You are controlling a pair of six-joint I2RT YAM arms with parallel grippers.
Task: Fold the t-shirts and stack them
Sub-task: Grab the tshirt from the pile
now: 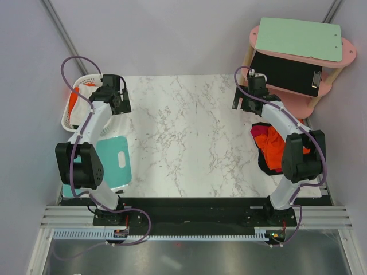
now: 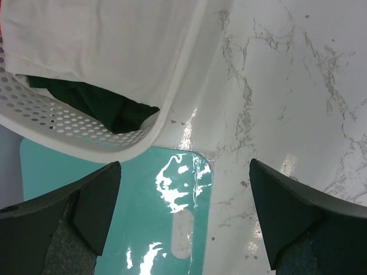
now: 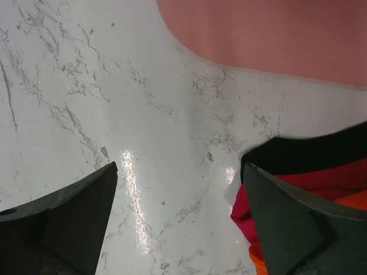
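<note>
Some t-shirts folded and stacked at right; cream-white t-shirt (image 2: pixel 103 40) over dark green t-shirt (image 2: pixel 94 103) in left-edge basket (image 2: pixel 69 134); left gripper (image 2: pixel 183 220), right gripper (image 3: pixel 180 220) agape, empty.

Two matching robot arms, the left arm (image 1: pixel 92 123) and the right arm (image 1: pixel 280 116), have white tube-like links joined by chunky black motor housings. Each rises from a black base plate (image 1: pixel 183 209). A thin purple cable (image 1: pixel 64 71) loops along each arm, and the left pincer (image 2: pixel 183 212) and right pincer (image 3: pixel 180 212) have broad, matte dark grey wedge-shaped fingers (image 2: pixel 94 206).
</note>
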